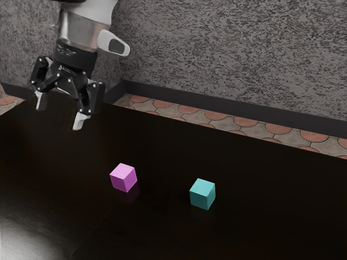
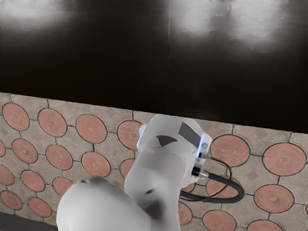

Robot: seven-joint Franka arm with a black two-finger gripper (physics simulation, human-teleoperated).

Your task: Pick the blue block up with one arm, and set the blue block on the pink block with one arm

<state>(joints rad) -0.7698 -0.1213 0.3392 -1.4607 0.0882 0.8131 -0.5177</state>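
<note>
Black two-finger gripper [image 1: 58,112], wide open and empty; the small teal-blue cube [image 1: 202,193] lies lower, toward the exterior view's right, nearer the camera than the small pink cube [image 1: 123,177].

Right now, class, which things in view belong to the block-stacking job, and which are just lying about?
Belongs to the job: blue block; pink block; gripper, open and empty.
Just surroundings: dark table; tiled floor; speckled wall.

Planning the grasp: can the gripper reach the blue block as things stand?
Probably yes: the open gripper hangs above the table, and the blue block stands apart from the pink block.
</note>
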